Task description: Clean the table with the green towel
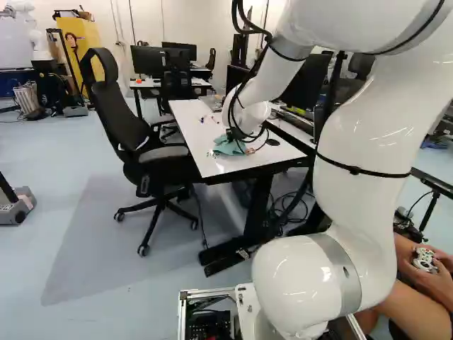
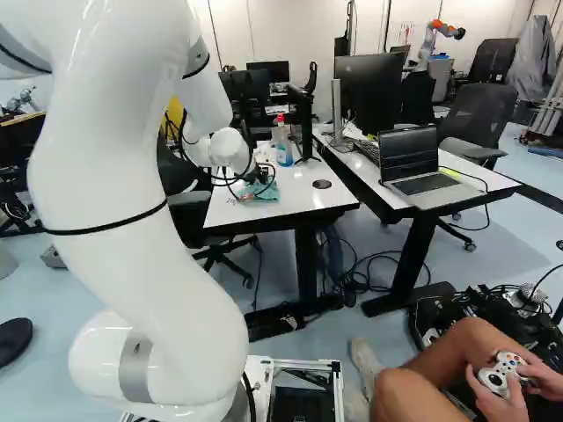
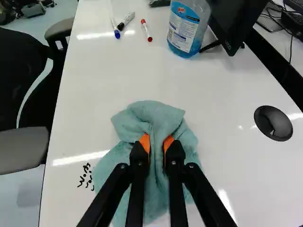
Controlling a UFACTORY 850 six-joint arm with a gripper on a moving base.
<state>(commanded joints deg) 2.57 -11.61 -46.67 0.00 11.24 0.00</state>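
In the right base view my gripper point(image 2: 258, 175) is low over the white table point(image 2: 303, 197), at the teal-green towel point(image 2: 260, 191). The wrist view shows the gripper point(image 3: 156, 143) shut on a bunched fold of the towel point(image 3: 138, 119), one orange pad on each side. The rest of the cloth spreads on the tabletop point(image 3: 104, 75) around and under the fingers. Black handwritten marks point(image 3: 85, 176) show beside the towel, toward the chair side. In the left base view the towel point(image 1: 228, 146) lies near the table's close end. Whatever lies beneath the towel is hidden.
Ahead on the table are a blue marker point(image 3: 115, 28), a black marker point(image 3: 126, 21), a red marker point(image 3: 146, 30), a spray bottle point(image 3: 186, 30) and a monitor point(image 3: 239, 21). A black round desk insert point(image 3: 273, 123) is beside the towel. An office chair point(image 1: 138, 134) stands along one edge.
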